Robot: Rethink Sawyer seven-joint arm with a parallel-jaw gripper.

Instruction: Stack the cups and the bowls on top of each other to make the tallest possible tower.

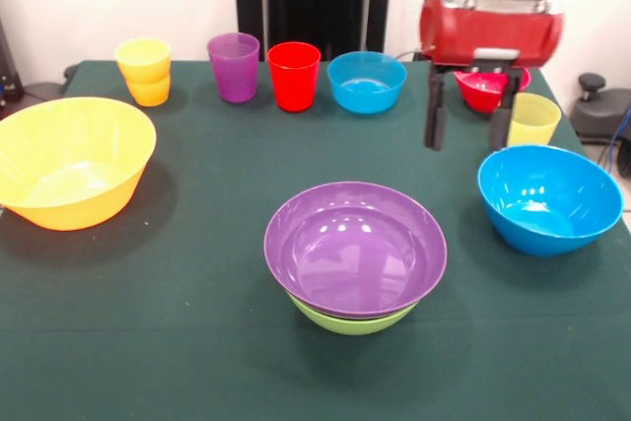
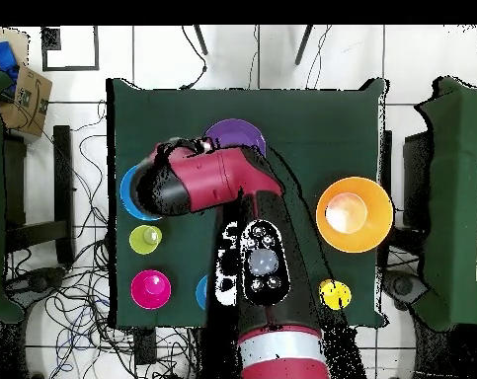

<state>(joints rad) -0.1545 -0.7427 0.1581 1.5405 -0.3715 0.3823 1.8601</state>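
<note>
Purple bowl (image 1: 355, 248) sits nested in green bowl (image 1: 350, 320); jaws apart high up to the left of blue bowl (image 1: 549, 197).

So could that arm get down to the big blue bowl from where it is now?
Probably yes. The gripper hangs open high up to the left of the blue bowl, nothing lies between them, and the bowl is empty. The pale yellow cup and red bowl stand close behind, so it has little room there.
</note>
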